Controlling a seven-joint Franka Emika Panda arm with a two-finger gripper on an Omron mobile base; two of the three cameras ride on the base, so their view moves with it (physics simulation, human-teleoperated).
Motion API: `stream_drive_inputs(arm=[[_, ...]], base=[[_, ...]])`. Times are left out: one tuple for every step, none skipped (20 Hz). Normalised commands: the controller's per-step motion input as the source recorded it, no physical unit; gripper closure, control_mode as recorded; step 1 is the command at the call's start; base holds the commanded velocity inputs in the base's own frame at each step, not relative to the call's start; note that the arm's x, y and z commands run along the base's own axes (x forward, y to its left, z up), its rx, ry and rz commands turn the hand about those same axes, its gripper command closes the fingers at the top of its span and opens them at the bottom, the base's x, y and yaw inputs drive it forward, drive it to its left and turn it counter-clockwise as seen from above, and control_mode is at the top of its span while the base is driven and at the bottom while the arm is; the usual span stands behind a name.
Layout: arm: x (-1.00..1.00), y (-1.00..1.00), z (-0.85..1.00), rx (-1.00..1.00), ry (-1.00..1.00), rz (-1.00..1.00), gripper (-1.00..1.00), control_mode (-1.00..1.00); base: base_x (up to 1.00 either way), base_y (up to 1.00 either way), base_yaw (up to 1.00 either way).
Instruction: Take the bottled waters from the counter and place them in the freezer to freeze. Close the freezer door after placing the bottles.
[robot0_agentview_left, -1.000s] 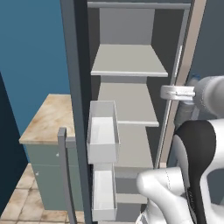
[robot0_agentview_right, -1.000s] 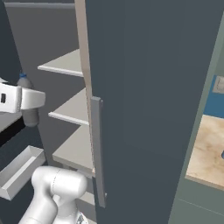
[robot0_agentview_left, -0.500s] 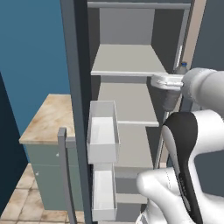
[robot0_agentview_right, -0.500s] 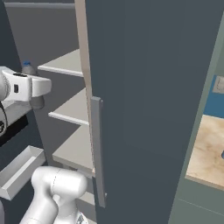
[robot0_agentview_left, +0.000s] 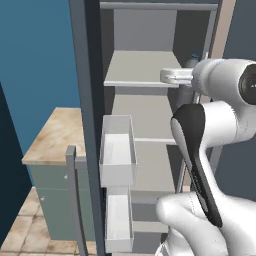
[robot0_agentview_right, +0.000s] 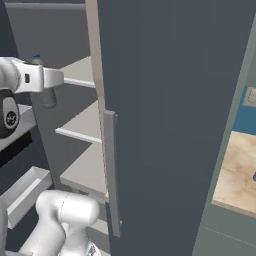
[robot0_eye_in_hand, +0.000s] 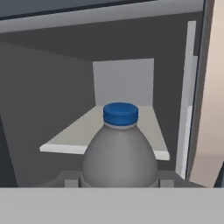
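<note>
One grey bottle (robot0_eye_in_hand: 120, 151) with a blue cap sat clamped in the pincer (robot0_eye_in_hand: 119, 180), held upright inside the open freezer (robot0_agentview_left: 150, 30) beside its upper shelf (robot0_agentview_left: 140, 70); the freezer door (robot0_agentview_left: 90, 125) stood wide.

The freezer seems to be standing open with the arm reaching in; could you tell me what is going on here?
The gripper is shut on the grey bottle with the blue cap and holds it upright in front of a light grey shelf inside the freezer. The freezer door is open, its white bins facing in.
</note>
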Motion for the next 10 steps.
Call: stream_drive_inputs(arm=[[0.34, 0.21, 0.0, -0.09, -0.01, 0.06, 1.0, -1.0], [0.31, 0.13, 0.0, -0.07, 0.0, 0.03, 1.0, -1.0], [0.24, 0.11, 0.0, -0.04, 0.0, 0.0, 1.0, -1.0], [0.13, 0.04, 0.0, -0.04, 0.0, 0.0, 1.0, -1.0], [0.21, 0.0, 0.0, -0.03, 0.0, 0.0, 1.0, -1.0], [0.22, 0.0, 0.0, 0.0, 0.04, 0.0, 1.0, -1.0], [0.14, 0.0, 0.0, 0.0, 0.07, 0.0, 1.0, -1.0], [0.16, 0.0, 0.0, 0.0, 0.05, 0.0, 1.0, -1.0], [0.16, 0.0, 0.0, 0.0, 0.05, 0.0, 1.0, -1.0], [0.19, 0.0, 0.01, 0.0, 0.0, 0.0, 1.0, -1.0]], base=[[0.0, 0.0, 0.0], [0.0, 0.0, 0.0], [0.0, 0.0, 0.0], [0.0, 0.0, 0.0], [0.0, 0.0, 0.0], [0.0, 0.0, 0.0], [0.0, 0.0, 0.0], [0.0, 0.0, 0.0], [0.0, 0.0, 0.0], [0.0, 0.0, 0.0]])
